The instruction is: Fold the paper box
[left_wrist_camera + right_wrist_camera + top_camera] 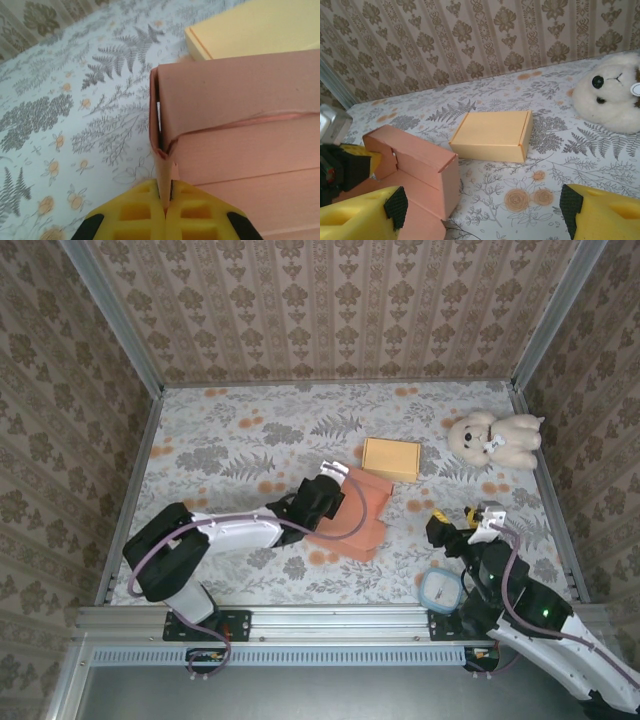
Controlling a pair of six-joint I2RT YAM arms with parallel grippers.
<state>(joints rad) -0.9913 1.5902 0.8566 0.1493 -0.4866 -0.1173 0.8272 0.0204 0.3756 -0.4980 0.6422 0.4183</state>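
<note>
The pink paper box (352,525) lies partly folded in the middle of the table, one wall raised. In the left wrist view my left gripper (166,197) is shut on a thin side flap at the corner of the pink paper box (240,100); from above, the left gripper (335,505) sits at the box's left side. My right gripper (482,215) stands open, apart from the box, with only table between its yellow fingers (365,217). The pink paper box (420,170) is just ahead of the left finger. From above, the right gripper (455,518) is to the box's right.
A closed yellow box (391,459) rests just behind the pink one, seen too as the yellow box (492,134). A white teddy bear (495,438) sits at the back right. A blue-rimmed container (440,590) stands near the right arm's base. Patterned walls enclose the table.
</note>
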